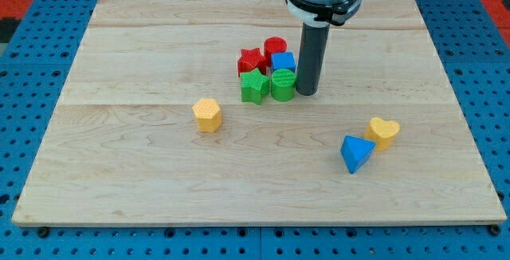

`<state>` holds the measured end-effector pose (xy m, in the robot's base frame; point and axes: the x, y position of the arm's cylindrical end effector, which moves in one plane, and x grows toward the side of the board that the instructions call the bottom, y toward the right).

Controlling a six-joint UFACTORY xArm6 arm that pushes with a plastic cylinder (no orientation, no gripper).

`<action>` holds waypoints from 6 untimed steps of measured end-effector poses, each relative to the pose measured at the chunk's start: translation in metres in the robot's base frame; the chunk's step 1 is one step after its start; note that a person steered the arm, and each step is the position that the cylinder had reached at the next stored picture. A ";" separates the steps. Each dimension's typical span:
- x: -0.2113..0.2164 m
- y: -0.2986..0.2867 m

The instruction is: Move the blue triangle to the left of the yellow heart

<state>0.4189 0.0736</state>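
Blue triangle: we see the blue triangle point(355, 153) lying on the near right part of the wooden board point(143, 172), resting flat, one corner pointing toward the near edge.
Yellow heart: the yellow heart point(383, 131) sits just beside the triangle, slightly farther and to its right; the two look as if they touch, or nearly so.
Triangle against our tip: our tip point(307, 92) stands well apart from the triangle, farther back and to its left, near the board's middle.
Our tip: the dark rod comes down from the far edge of the view and its end rests on the board; we carry no jaws, so nothing is clamped or held.
Cluster by the tip: just left of our tip sits a tight group. The green cylinder point(283, 84) is touching or almost touching the rod, the green star point(254, 87) is left of it, the blue cube point(282, 61) behind, with the red star point(252, 61) and red cylinder point(276, 47) farther still.
Yellow hexagon: the yellow hexagon point(207, 115) lies alone on the left, nearer than the cluster.
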 end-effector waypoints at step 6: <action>-0.008 0.271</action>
<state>0.4111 0.3447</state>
